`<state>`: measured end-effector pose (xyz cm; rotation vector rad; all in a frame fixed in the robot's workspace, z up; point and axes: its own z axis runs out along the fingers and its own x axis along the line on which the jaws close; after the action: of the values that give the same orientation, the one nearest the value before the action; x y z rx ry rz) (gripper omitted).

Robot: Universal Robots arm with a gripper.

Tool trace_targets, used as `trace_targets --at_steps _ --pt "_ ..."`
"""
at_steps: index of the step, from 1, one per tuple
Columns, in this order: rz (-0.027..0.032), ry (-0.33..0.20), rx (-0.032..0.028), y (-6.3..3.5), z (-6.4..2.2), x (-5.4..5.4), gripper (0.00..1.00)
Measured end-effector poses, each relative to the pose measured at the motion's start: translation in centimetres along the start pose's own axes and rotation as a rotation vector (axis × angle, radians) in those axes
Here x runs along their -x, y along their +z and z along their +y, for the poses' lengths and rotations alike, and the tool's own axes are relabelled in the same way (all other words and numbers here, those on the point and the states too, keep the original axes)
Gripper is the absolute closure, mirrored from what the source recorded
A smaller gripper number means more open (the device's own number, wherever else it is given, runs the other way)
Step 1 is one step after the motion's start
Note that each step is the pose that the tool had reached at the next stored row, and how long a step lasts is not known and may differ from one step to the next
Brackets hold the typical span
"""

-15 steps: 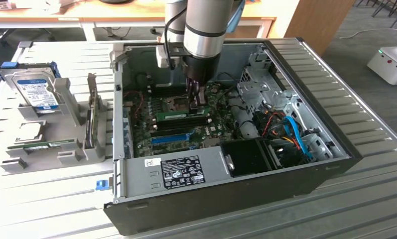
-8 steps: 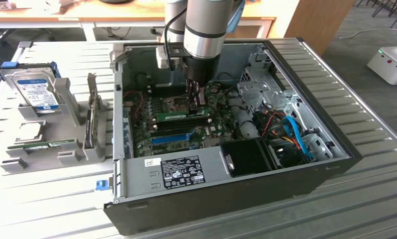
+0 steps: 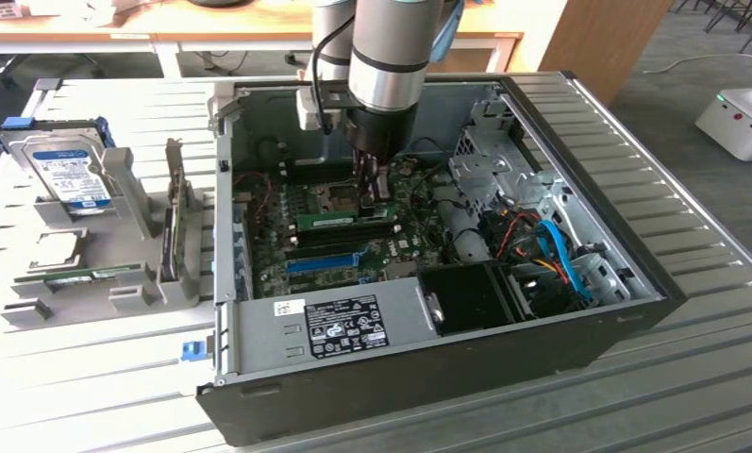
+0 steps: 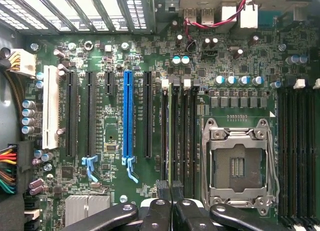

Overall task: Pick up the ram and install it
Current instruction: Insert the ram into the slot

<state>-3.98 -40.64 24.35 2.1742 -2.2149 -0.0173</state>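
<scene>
Item: open desktop computer case [image 3: 350, 326], lying on its side on a ribbed grey counter [image 3: 703, 236], motherboard facing up

Arm: 1 silver-and-black arm reaching down into the case from above

End effector [image 3: 375, 200] [image 4: 171, 191]: narrow, its 2 black fingers [image 4: 162, 188] drawn together on the upper edge of the ram at the end of the stick nearest the wrist

Ram [image 3: 338, 220] [image 4: 170, 131]: thin green stick standing on edge in 1 of the black memory slots, running away from the fingers along the slot; it sits between the long blue slot [image 4: 128, 116] [image 3: 325, 261] and the empty CPU socket [image 4: 240, 161]; whether it is pressed fully home cannot be told

Neighbouring memory slots: black, with white latches [image 4: 187, 83] at their far ends, just beside the ram

Other board features: 1 white expansion slot [image 4: 50, 106] near the coloured power wires [image 4: 7, 173]; 1 finned silver heat sink [image 4: 87, 206]; a further bank of black slots [image 4: 295, 151] past the socket

Inside the case: black fan housing [image 3: 476, 297], with blue cables [image 3: 559, 255] beside it

Outside the case, at the exterior view's left: grey parts holder [image 3: 180, 236] on the counter, carrying a silver hard drive with blue label [image 3: 74, 175] standing upright and a 2nd green stick [image 3: 92, 276] lying low in its cradle, well apart from the end effector
</scene>
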Motion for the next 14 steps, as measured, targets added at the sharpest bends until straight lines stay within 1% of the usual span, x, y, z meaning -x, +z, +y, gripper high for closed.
trace_targets --at_steps 10,14 --pt "-0.0002 0.004 0.0001 0.01 0.0 0.0 0.88" --pt "-0.0005 0.004 0.0001 0.26 -0.01 0.0 0.88"
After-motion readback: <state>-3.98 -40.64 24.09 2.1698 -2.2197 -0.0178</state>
